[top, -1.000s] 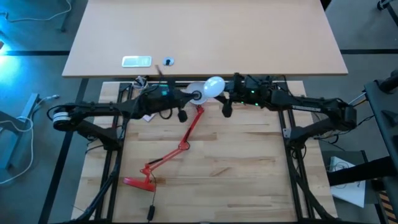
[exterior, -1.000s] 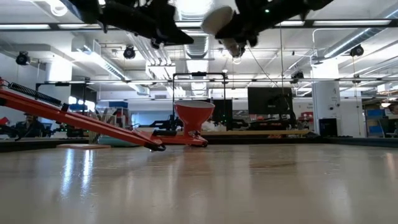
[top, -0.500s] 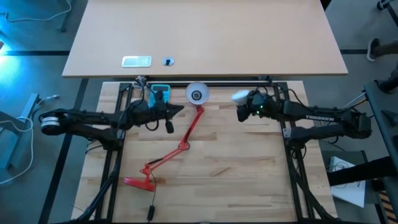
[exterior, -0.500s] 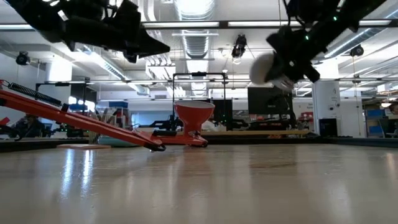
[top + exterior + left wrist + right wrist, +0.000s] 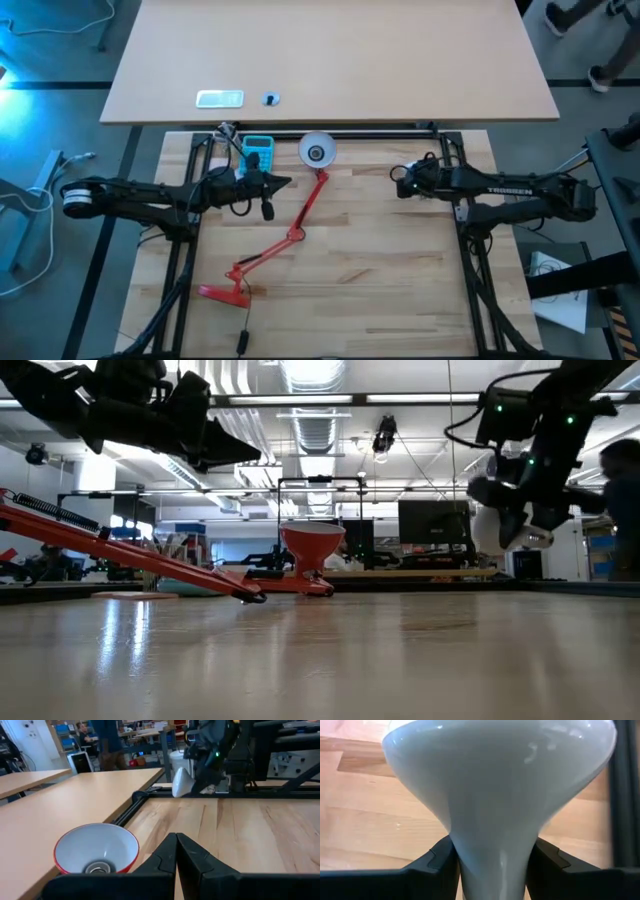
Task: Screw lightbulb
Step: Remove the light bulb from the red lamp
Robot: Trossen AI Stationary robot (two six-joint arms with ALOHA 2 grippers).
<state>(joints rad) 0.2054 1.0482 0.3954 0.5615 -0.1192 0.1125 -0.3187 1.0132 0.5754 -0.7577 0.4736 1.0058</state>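
Observation:
The red desk lamp lies on the wooden table, base (image 5: 222,293) near the front and jointed arm (image 5: 300,215) running to the far side. Its cone shade (image 5: 316,151) opens upward, and the left wrist view shows its white inside (image 5: 97,851). My right gripper (image 5: 402,183) hovers right of the shade, shut on the white lightbulb (image 5: 181,782). The bulb also shows in the low view (image 5: 490,525), well above the tabletop. My left gripper (image 5: 270,186) hangs left of the shade, its fingers (image 5: 176,847) shut on nothing. My right gripper pinches the lightbulb's narrow neck (image 5: 495,855) between its two fingers (image 5: 442,862), one on each side. The dome (image 5: 500,765) sticks out past the fingertips, toward the table's far side. The bulb is lifted clear of the table.
A teal calculator (image 5: 258,152) sits by the far rail, left of the shade. A black frame rail (image 5: 370,132) edges the table's far side, with a tan tabletop (image 5: 330,60) beyond it. A person (image 5: 622,490) stands at the right in the low view.
My right gripper has carried the bulb from above the shade toward the table's right edge and lower. My left gripper has drawn back from the shade toward the left. The lamp has stayed where it was.

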